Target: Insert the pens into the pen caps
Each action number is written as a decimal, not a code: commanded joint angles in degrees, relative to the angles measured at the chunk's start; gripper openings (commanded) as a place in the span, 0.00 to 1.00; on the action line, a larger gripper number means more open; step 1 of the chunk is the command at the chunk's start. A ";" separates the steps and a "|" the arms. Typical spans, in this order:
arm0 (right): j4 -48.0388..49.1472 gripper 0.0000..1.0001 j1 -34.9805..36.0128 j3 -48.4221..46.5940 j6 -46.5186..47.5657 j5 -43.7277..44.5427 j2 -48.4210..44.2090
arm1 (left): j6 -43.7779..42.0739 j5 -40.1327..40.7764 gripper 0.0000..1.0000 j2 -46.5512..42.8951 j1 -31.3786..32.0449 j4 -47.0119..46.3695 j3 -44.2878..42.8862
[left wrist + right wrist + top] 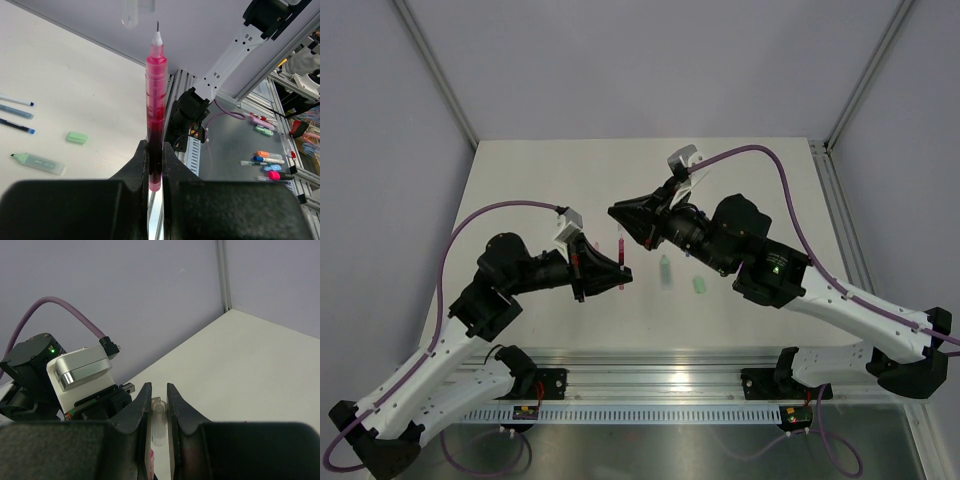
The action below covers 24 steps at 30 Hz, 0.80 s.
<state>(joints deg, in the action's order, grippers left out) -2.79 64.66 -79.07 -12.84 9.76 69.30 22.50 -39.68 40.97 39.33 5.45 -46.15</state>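
Left wrist view: clear pen cap (pixel 131 14) was cut off by the top edge; only its rounded end showed. Red pen (pixel 156 95): rear end was visible past the fingers of the left gripper (pixel 155 162). Thin pens (pixel 15 111) ran off the left edge. Right wrist view: between the right gripper (pixel 159 400) fingers, the red pen was only a pink sliver. Top view: cap was too small to make out.

We are looking at a robotics lab cell: a white surface (pixel 550 180) boxed in by plain grey walls (pixel 650 60), with two arms (pixel 850 300) bolted to aluminium framing (pixel 660 372). Beyond its edge we see spare markers (pixel 267 159) and loose wiring (pixel 312 117).
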 commanded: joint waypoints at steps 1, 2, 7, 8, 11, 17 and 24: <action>1.91 0.00 -0.50 1.54 -1.48 -1.41 -1.18 | -0.35 0.31 0.00 -0.63 0.13 -3.34 -2.36; 2.17 0.00 -0.59 1.81 -1.83 -1.84 -1.36 | -0.27 0.31 0.00 -0.46 0.13 -3.34 -2.45; 2.17 0.00 -0.50 1.46 -3.24 -4.13 -0.92 | -0.26 0.13 0.00 -0.10 0.13 -3.34 -2.45; 2.08 0.00 -0.50 1.37 -3.50 -4.22 -0.83 | -0.27 0.30 0.00 -0.10 0.22 -3.34 -2.37; 2.08 0.00 -0.59 0.93 -3.86 -4.14 -0.57 | -0.27 0.39 0.00 -0.02 0.13 -3.34 -2.37; 1.03 0.00 -0.50 -1.61 -2.98 -0.45 -0.83 | -0.27 0.31 0.00 -0.19 0.13 -3.26 -2.45; 1.29 0.00 -0.59 -1.09 -2.98 -0.62 -2.67 | -0.27 0.04 0.00 -0.19 0.13 -3.43 -2.45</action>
<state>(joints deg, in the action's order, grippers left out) -2.87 64.42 -78.30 -16.03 8.45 68.60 22.50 -39.68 40.97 39.33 5.43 -46.15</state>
